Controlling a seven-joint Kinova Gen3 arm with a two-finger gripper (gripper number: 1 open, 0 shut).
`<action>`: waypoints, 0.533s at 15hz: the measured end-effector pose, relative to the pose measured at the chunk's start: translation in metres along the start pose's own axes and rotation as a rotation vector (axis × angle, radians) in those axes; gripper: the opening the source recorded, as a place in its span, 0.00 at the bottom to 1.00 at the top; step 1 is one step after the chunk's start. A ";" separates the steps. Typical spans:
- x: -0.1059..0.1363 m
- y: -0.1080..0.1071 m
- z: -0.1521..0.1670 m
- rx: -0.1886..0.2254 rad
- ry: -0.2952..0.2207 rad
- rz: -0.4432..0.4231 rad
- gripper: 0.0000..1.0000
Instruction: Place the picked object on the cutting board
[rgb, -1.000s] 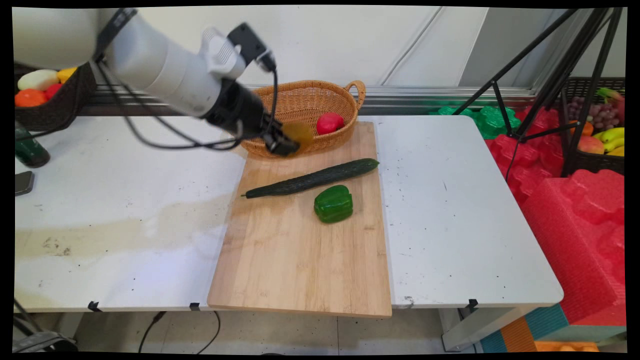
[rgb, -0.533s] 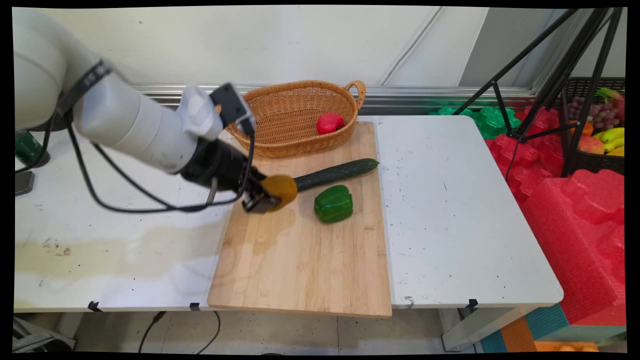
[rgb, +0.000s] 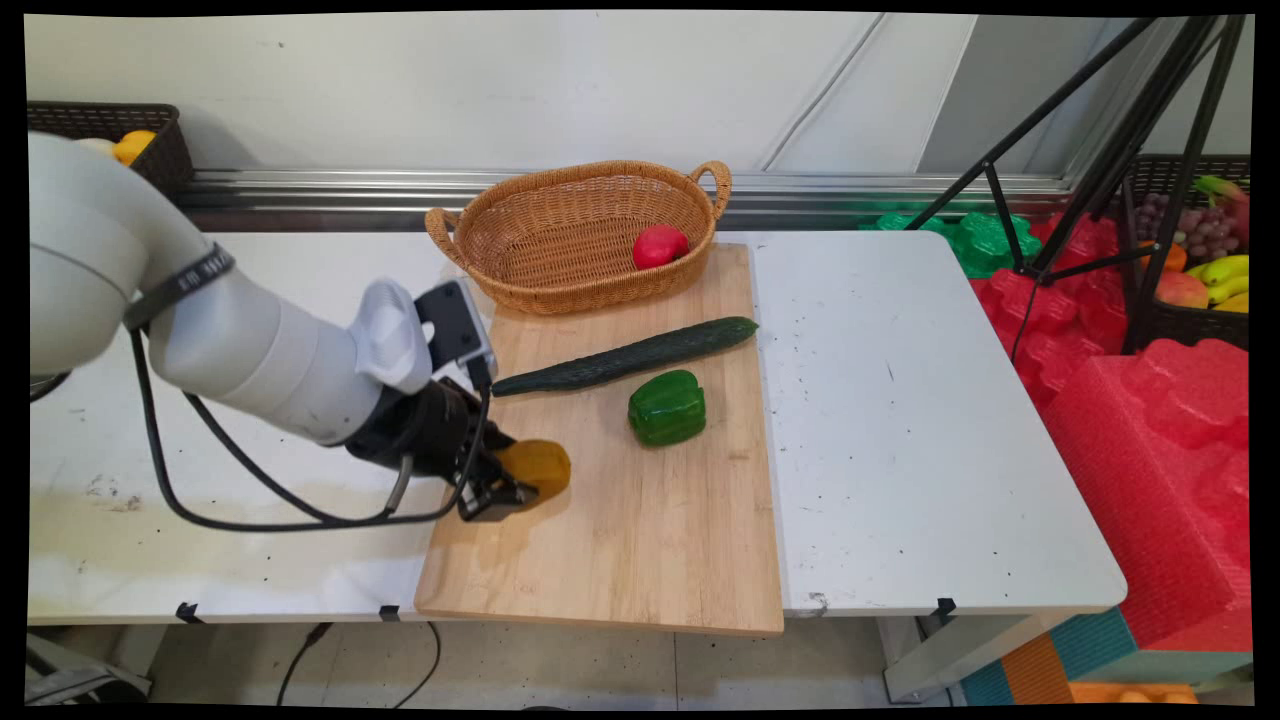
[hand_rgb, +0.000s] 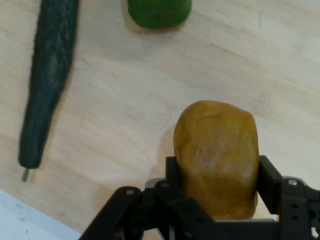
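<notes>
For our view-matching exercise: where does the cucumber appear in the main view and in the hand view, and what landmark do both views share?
Main view: the cucumber lies slantwise across the wooden cutting board, centre of the picture, in front of the wicker basket.
Hand view: cucumber runs down the left edge.
Shared landmark: the green bell pepper beside it.

White arm entering from the left of the frame, its forearm sloping down and to the right toward lower centre-left, black cables looping beneath it. Black two-finger gripper (rgb: 508, 485) at the arm's lower right end, low and angled down; in the hand view its fingers (hand_rgb: 268, 179) are closed against either side of a held object.
</notes>
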 end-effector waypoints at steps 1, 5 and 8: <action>-0.003 0.001 0.003 -0.004 -0.004 0.008 0.00; -0.011 0.004 0.019 -0.018 -0.015 0.049 0.00; -0.015 0.004 0.029 -0.024 -0.017 0.078 0.00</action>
